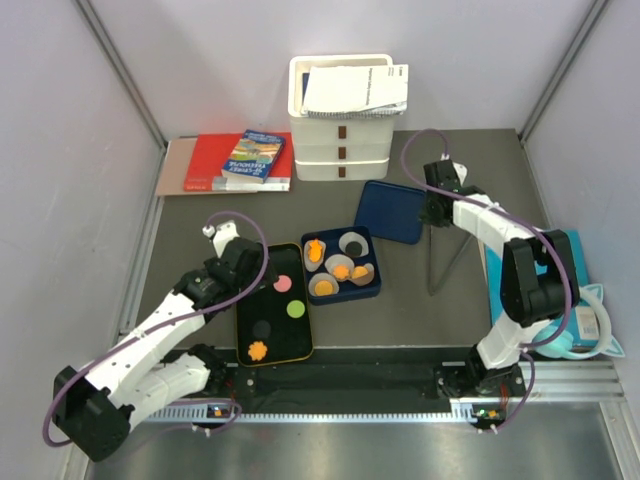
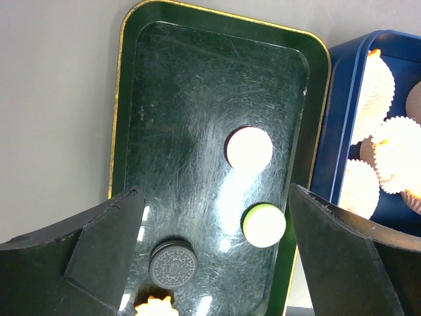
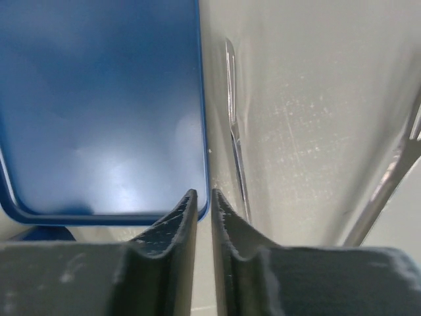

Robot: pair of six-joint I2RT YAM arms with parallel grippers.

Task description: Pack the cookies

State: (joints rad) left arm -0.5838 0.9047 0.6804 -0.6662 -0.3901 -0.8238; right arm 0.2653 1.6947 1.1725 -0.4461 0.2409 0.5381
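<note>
A dark green tray holds a pink cookie, a green cookie, a black cookie and an orange cookie. The blue box holds white paper cups and orange cookies. My left gripper hangs open and empty over the tray. In the left wrist view, the green cookie and black cookie lie between its fingers, and the pink cookie lies farther on. My right gripper is shut and empty at the corner of the blue lid.
The blue lid lies behind the box. Metal tongs lie right of it, also in the right wrist view. Stacked white bins with a notebook stand at the back, books at back left, a teal object at right.
</note>
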